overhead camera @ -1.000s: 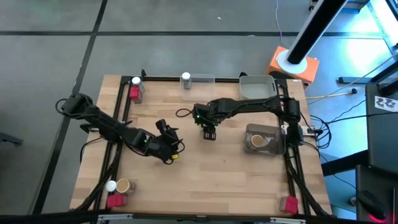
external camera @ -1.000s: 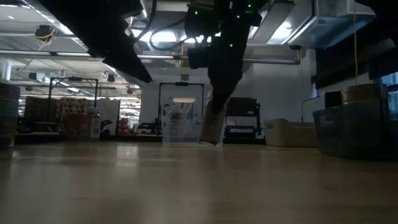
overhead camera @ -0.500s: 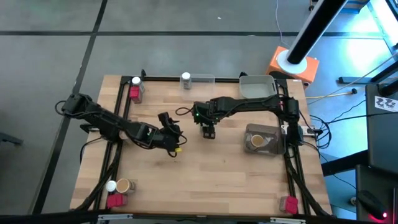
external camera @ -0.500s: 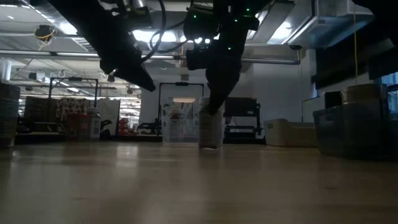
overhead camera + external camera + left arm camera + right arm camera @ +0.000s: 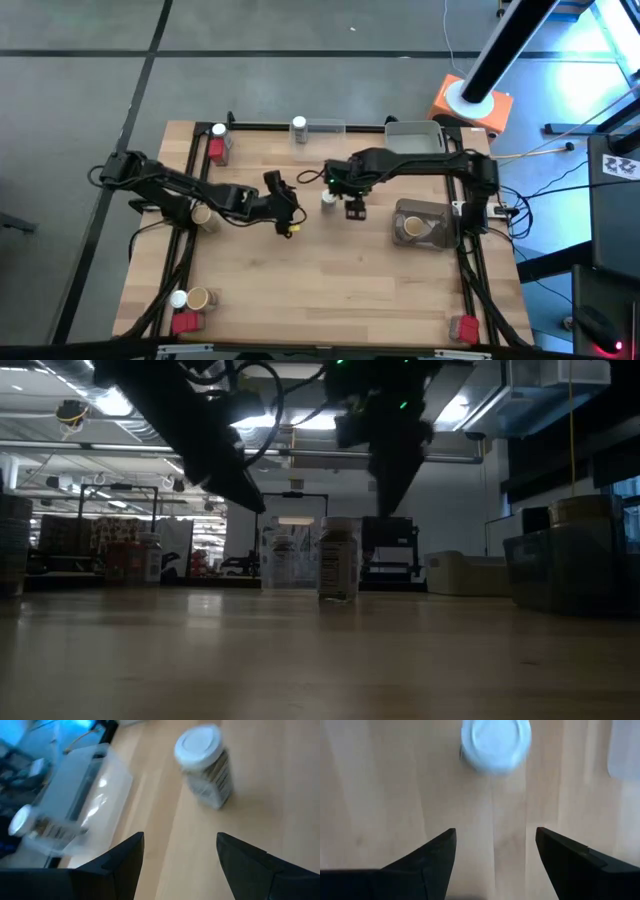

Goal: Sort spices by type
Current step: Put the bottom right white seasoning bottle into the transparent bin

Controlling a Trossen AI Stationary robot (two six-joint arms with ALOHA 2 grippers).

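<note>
From above we see the table (image 5: 330, 270) evenly lit. At table height, bright ceiling lights leave the arms as silhouettes. Both wrist views look blurred.

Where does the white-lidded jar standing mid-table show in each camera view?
High view: jar at table centre, just left of the right pincer.
Low view: jar upright, centre.
Left wrist view: jar near the top, ahead of the open fingers.
Right wrist view: white lid at top centre.
Shared landmark: the jar's white lid.

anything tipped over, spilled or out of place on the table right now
Nothing is tipped or spilled. The white-lidded jar stands upright alone mid-table, apart from the other spices at the table's edges, between the open left gripper and right gripper.
</note>
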